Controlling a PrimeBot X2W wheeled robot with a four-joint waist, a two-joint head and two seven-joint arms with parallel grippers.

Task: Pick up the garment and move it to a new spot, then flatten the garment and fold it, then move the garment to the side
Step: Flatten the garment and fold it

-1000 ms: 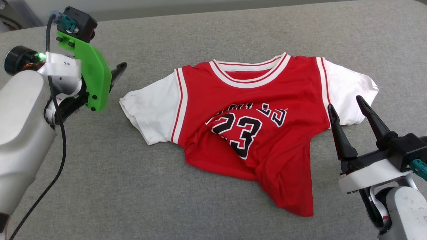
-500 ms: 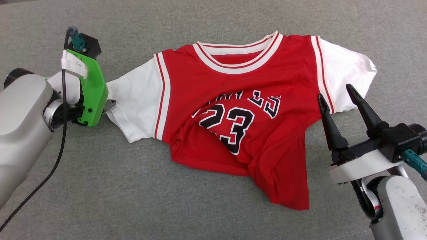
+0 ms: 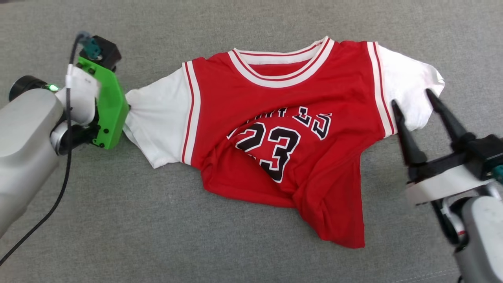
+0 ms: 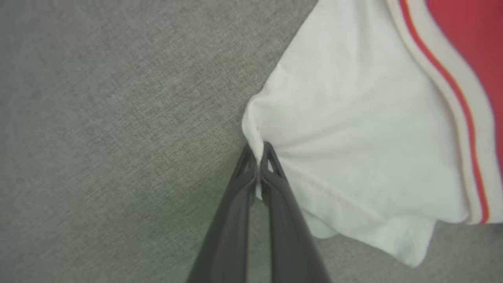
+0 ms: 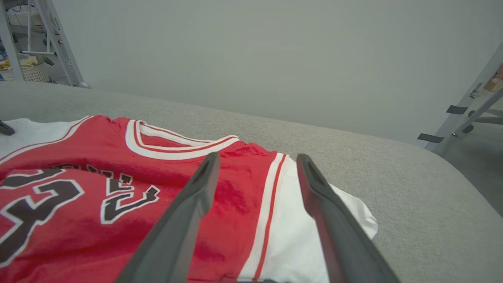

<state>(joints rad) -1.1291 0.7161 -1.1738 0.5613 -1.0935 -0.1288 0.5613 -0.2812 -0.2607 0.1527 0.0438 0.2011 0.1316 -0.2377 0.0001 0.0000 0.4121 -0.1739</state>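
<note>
The garment [image 3: 290, 118] is a red jersey with white short sleeves and a black "23" print, lying crumpled on the grey cloth surface [image 3: 118, 220]. Its lower hem is bunched and twisted toward the front right. In the left wrist view my left gripper [image 4: 258, 157] is shut on the edge of the white sleeve [image 4: 353, 149], pinching a small fold. From the head view that gripper [image 3: 125, 118] is hidden behind its green mount. My right gripper [image 3: 412, 100] stands open well above the other white sleeve [image 3: 408, 90]; in the head view its fingertips are to the right of the red-striped armhole trim [image 5: 271, 196].
The grey padded surface [image 5: 393, 177] curves down at its far right edge. A metal frame [image 5: 463, 114] stands beyond that edge, and shelving with baskets [image 5: 27, 70] is at the far left behind the surface.
My left gripper has closed on the white sleeve's edge and drawn it slightly taut. The right gripper has moved to the right over the other sleeve, still open. The camera tilted earlier.
</note>
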